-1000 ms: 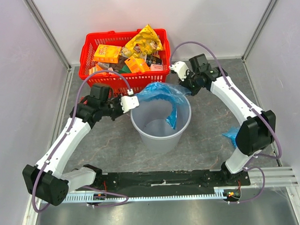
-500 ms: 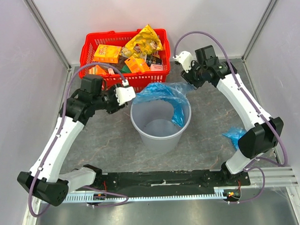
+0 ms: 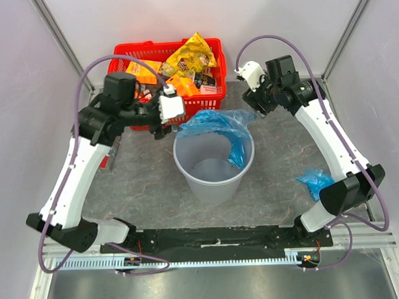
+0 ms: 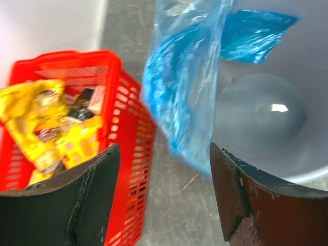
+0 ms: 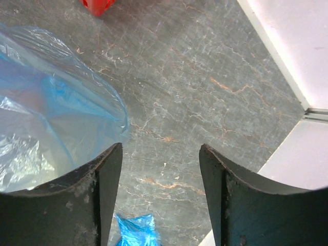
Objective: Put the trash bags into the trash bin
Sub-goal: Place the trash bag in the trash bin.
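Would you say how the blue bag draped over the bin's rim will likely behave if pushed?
The blue bag looks floppy: it sags in wrinkles over the rim of the bin, so it would probably crumple rather than slide. Its thin, see-through film suggests it is very light. The glossy surface may be slippery to grip.

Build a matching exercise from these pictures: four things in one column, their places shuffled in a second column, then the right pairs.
Things
1. trash bin
2. draped trash bag
3. bundled trash bag
4. yellow snack packet

Places
A. lying alone on the table, to the right
B. on top of the goods in the red basket
C. hanging over the far rim of the bin, partly inside
D. middle of the table, just in front of the basket

Pairs: 1-D, 2-C, 3-A, 4-B
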